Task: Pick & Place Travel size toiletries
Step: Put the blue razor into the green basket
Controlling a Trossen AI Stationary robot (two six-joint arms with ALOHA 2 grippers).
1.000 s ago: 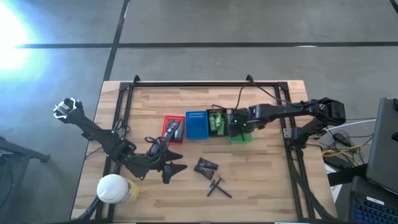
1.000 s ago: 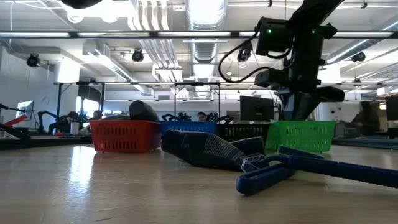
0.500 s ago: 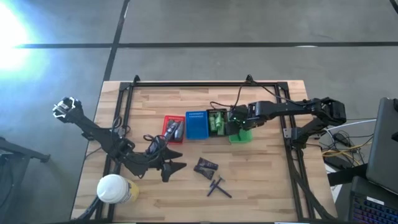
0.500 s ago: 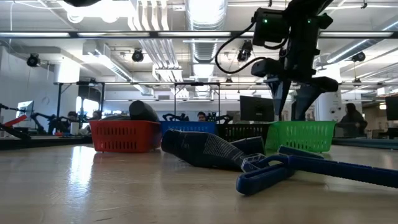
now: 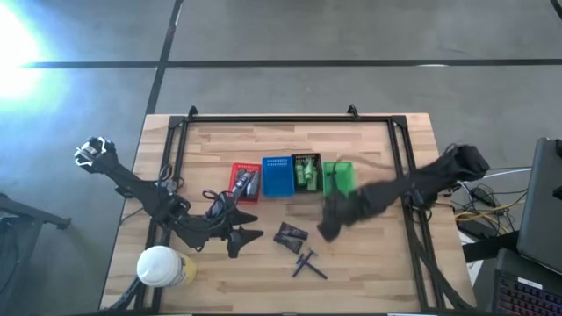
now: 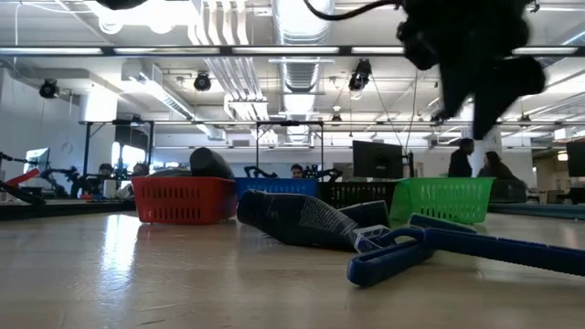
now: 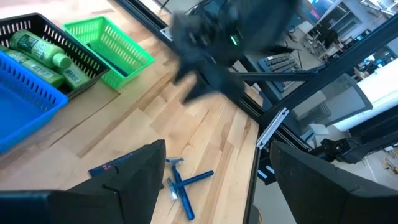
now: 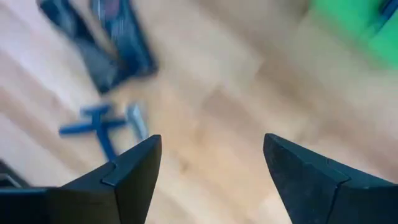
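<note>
Right gripper (image 5: 327, 230) sits just right of centre in the high view, motion-smeared, above bare wood between the green basket (image 5: 338, 175) and the loose items; its fingers (image 8: 130, 171) are spread wide with nothing between them. Left gripper (image 5: 248, 237) is lower left of centre beside the dark packets (image 5: 290, 234), fingers (image 7: 140, 171) also apart and empty. Remaining toiletries on the table: those packets and the crossed blue sticks (image 5: 307, 262) below them; green bottles (image 5: 307, 170) already in the black basket (image 5: 306, 158), grey tubes (image 5: 243, 183) in the red basket (image 5: 234, 168). Risks, as I judge them: the sticks are thin and flat on the wood, so a fast descent could scrape fingertips on the table or pinch only one and flick the other away; they overlap, so grabbing both at once is likely. The two grippers are near each other around the packets, so collision is possible if both go for them. View differences: the right wrist view shows the sticks (image 8: 102, 127) and packets (image 8: 106, 43) directly ahead of the open fingers, which the high view shows more sharply; the low view shows how flat the sticks (image 6: 457, 247) lie; the left wrist view shows the bottles (image 7: 37, 53) clearly.
</note>
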